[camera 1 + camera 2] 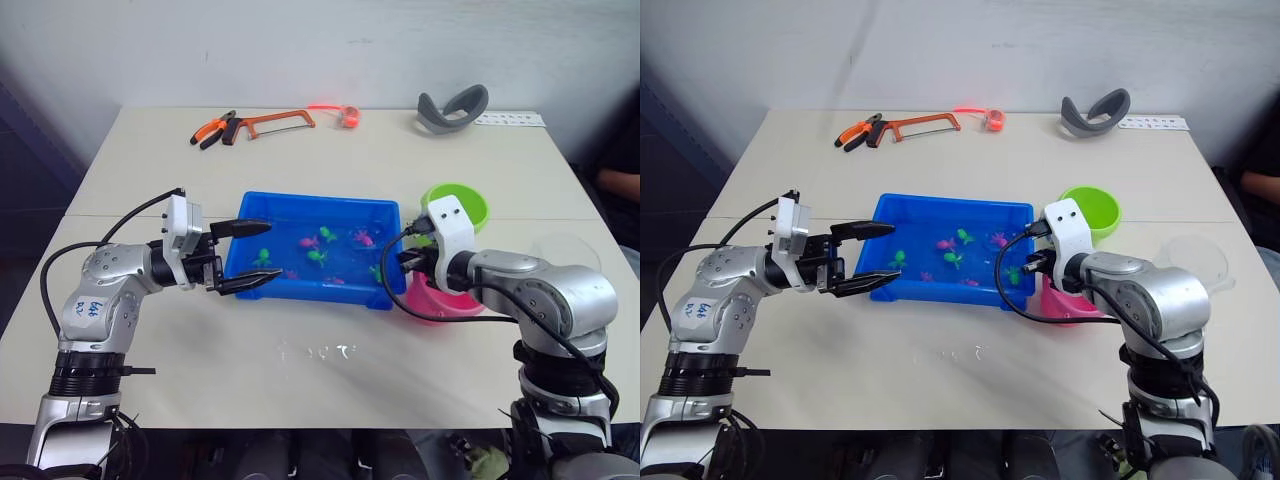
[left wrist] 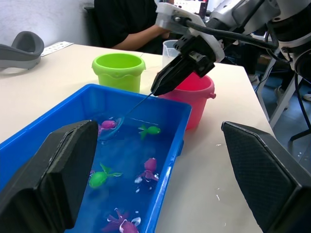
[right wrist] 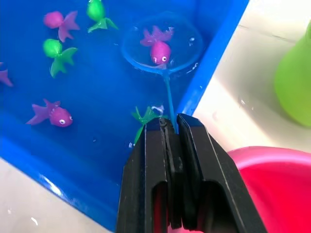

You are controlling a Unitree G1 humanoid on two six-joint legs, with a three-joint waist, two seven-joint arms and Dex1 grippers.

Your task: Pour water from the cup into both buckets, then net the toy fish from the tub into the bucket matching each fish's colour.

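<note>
On the pale worktop [image 1: 330, 380], a few water droplets [image 1: 318, 351] lie nearest the robot, just in front of the blue tub [image 1: 240, 250]. The left gripper [image 1: 248, 256] hovers at the tub's left end, its two black fingers [image 1: 246, 283] spread wide with nothing between them. The right gripper [image 3: 170, 141] reaches in over the tub's right end; its fingers are pressed together on the thin handle of a small round net [image 3: 163, 46], pinching it.

The net's hoop sits in the water near the tub's right wall, and a pink fish [image 3: 159, 50] lies inside the hoop. More toy fish float in the tub: a green fish [image 3: 57, 52] and another green one [image 3: 97, 10] nearby, a magenta fish [image 3: 52, 114] closer to the near wall, another magenta fish [image 3: 57, 21] farther in, and a green fish [image 3: 144, 118] right under the gripper's fingertips.

Just beside the tub's right end stands the pink bucket [image 2: 192, 92], partly under the right wrist. The lime green bucket [image 1: 462, 203] stands just behind it, also close to the tub's far right corner. The clear cup [image 1: 1195, 262] rests to the right of the buckets, near the worktop's right edge.

Along the far edge lie orange-handled pliers [image 1: 210, 128], an orange hacksaw [image 1: 275, 122], an orange-red ring-shaped thing [image 1: 347, 115] and a grey curved headband [image 1: 453, 108]. A person in dark clothing [image 2: 124, 24] sits beyond the worktop's right side.
</note>
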